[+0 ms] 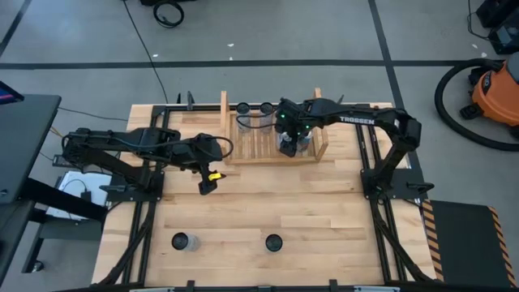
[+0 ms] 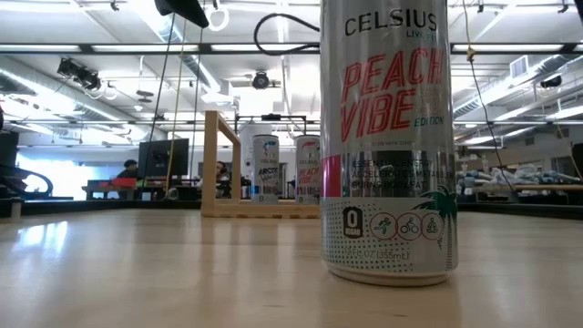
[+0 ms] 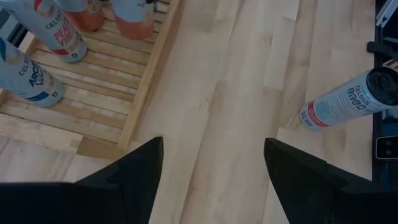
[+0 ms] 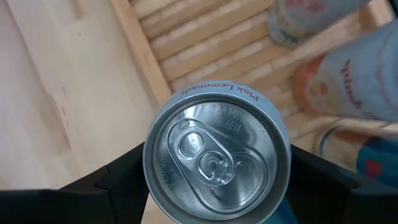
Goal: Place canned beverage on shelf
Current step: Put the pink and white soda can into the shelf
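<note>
Nearest can: a tall silver can (image 2: 386, 137) marked Peach Vibe is being shown upright on the worktop (image 2: 164, 273), closest to the low camera; from above it is being seen as a dark-topped can (image 1: 273, 242) at the worktop's near edge.
Second loose can: another can (image 1: 181, 241) is being left standing to its left, well apart from the shelf.
Shelf: the light wooden shelf (image 1: 241, 154) is being seen at the far side of the worktop, with two cans (image 1: 254, 108) standing at its back left.
Held can: a silver-topped can (image 4: 217, 158) lettered Pink Lemonade is being clamped between the fingers of the right gripper (image 1: 292, 143), over the shelf's slats toward its right side.
Left gripper: the left gripper (image 1: 209, 182) is being held with its fingers (image 3: 134, 171) apart and nothing between them, over bare worktop just in front of the shelf's left corner.
</note>
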You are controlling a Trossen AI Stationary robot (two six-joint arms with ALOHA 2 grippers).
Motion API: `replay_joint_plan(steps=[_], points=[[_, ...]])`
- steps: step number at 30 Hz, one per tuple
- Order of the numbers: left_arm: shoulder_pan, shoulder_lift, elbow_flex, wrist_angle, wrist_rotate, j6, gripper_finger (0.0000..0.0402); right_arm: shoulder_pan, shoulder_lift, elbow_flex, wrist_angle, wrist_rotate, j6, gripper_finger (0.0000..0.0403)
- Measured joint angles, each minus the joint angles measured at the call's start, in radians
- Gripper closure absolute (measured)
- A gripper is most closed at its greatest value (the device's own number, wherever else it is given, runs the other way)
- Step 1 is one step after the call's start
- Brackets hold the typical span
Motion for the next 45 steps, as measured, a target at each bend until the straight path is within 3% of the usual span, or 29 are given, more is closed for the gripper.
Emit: replay_joint_plan(steps=[19,28,45], points=[[0.0,0.0,0.0,0.0,0.0,0.0,0.0122,-0.029,0.042,0.0,0.005,0.028,-0.069,0.0093],[0.0,0.0,0.0,-0.001,0.0,0.003,0.0122,-0.074,0.058,0.0,0.013,-0.03,-0.071,0.0061],[0.0,0.0,0.0,-0.001,0.0,0.037,0.0122,-0.097,0.058,0.0,0.015,-0.054,-0.054,0.0059]])
